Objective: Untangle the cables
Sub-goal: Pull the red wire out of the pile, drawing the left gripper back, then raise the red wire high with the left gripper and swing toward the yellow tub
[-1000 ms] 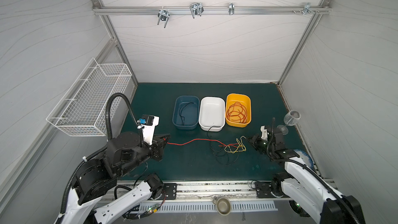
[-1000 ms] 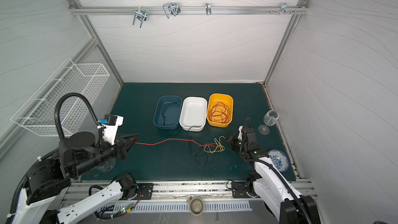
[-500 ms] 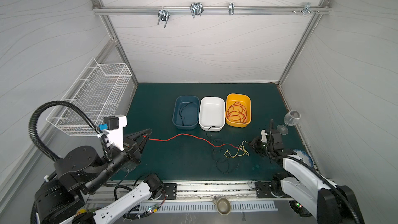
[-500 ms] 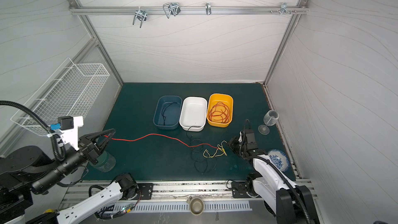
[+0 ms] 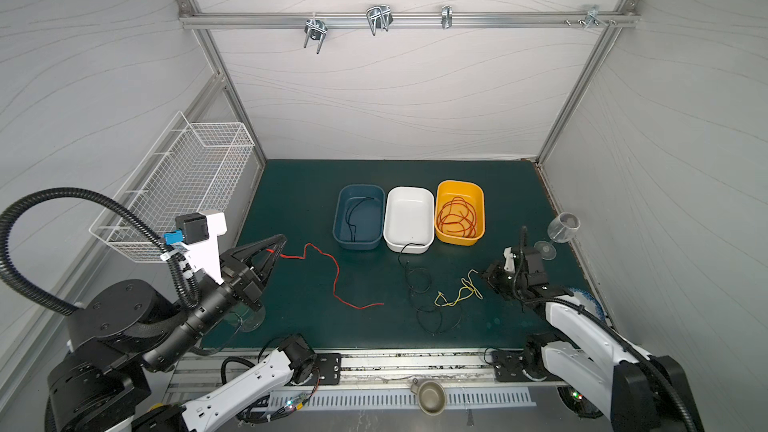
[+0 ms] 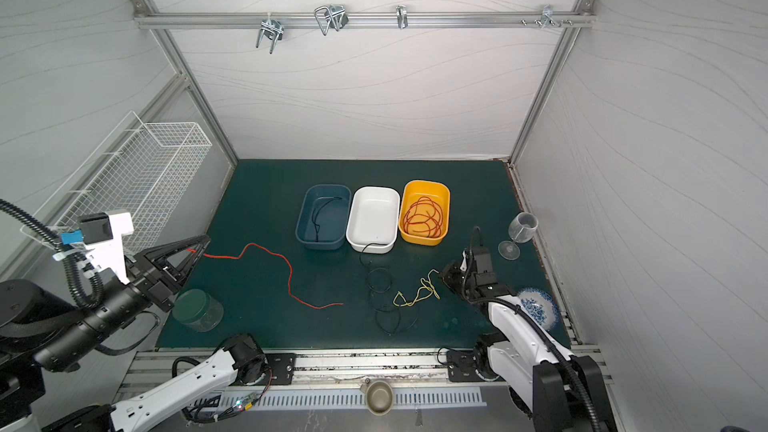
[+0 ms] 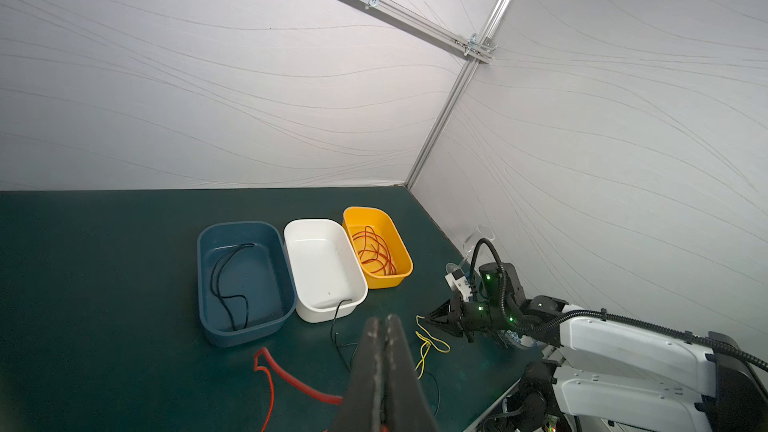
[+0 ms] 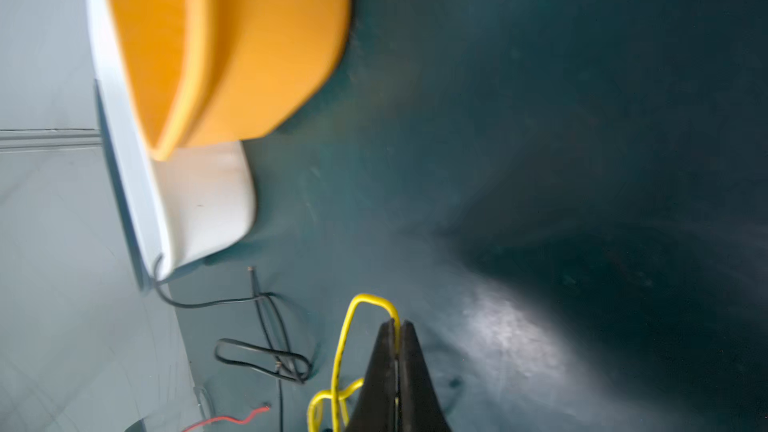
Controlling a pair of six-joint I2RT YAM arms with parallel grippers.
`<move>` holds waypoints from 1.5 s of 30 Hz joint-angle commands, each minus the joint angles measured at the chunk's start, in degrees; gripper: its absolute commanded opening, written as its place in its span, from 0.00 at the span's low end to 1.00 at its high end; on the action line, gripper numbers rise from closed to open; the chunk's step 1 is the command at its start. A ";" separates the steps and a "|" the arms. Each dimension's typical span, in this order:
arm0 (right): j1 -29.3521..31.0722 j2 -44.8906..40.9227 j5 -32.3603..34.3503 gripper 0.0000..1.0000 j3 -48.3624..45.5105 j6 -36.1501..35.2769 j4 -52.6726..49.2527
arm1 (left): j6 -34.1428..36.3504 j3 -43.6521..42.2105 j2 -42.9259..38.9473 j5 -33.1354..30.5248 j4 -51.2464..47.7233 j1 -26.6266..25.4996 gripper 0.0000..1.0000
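Cables in five lots: a loose red cable point(image 5: 336, 280) snaking across the green counter point(image 5: 299, 184); a yellow cable point(image 8: 370, 297); a looped black cable point(image 8: 208, 305) with one end hooked over the white bin point(image 5: 409, 247); a second black cable point(image 7: 212, 280) inside the blue bin point(image 5: 357, 244); a red coil point(image 7: 374, 253) in the orange bin point(image 5: 459, 241). Three bins, side by side at mid-counter. One stemmed glass point(image 5: 561, 228), one green-lidded jar point(image 6: 195, 309) and one patterned bowl point(image 6: 538, 307) at the edges. White panelled walls, wire basket point(image 5: 187, 184) on the left wall, metal rail point(image 5: 498, 20) overhead. Left hand point(image 7: 382, 322) pinched tight on the red cable's end; right hand point(image 8: 398, 324) clamped on the yellow cable. Since a second ago: red cable pulled clear of the yellow-and-black tangle, left arm drawn back toward the left wall.
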 commanded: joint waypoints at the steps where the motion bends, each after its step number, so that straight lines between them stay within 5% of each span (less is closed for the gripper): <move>1: -0.44 -3.28 -0.37 0.00 4.59 -1.77 -2.59 | 0.87 -0.22 1.78 2.80 2.05 0.06 0.00; 10: 1.71 -10.17 -12.65 0.00 11.16 -2.55 2.48 | -1.07 -8.83 3.00 6.99 4.88 0.10 0.00; 15: 6.15 -9.75 -9.62 0.00 15.03 -6.42 -2.31 | -1.61 -8.66 5.62 9.59 7.13 0.12 0.00; 45: 7.24 -20.70 -7.88 0.00 -5.27 -3.19 2.44 | 8.27 33.72 40.44 20.19 14.27 0.07 0.00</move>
